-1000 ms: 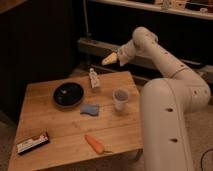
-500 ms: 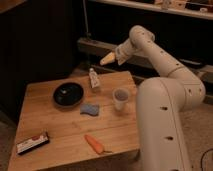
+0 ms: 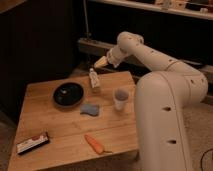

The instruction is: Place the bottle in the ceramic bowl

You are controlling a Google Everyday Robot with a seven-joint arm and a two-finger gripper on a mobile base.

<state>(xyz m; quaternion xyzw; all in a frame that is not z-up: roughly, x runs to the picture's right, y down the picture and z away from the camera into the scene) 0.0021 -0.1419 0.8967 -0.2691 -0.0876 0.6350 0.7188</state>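
Currently, one camera view is available, looking down across a wooden table (image 3: pixel 55 127) from its near side.

Gripper: the gripper (image 3: pixel 101 62) is at the end of the white arm (image 3: pixel 150 52), which reaches in over the far edge of the table. It hangs just above the bottle (image 3: pixel 94 80), slightly to the right of the cap, with its pale tip angled down toward it. A narrow gap shows between tip and cap. The gripper holds nothing. Whether it is spread or closed cannot be told from this view.

Bottle: stands upright on the table near the far edge, apart from the bowl.

Bowl: the black bowl (image 3: pixel 68 94) sits on the table just left of the bottle and a little nearer the camera. Nothing can be seen inside it.

Other items on the table:
- white cup (image 3: pixel 120 98), upright, right of the bottle;
- blue cloth (image 3: pixel 90 109), between bowl and cup, nearer the camera;
- carrot (image 3: pixel 94 143), near the front edge;
- flat packet (image 3: pixel 33 142), at the front left corner.
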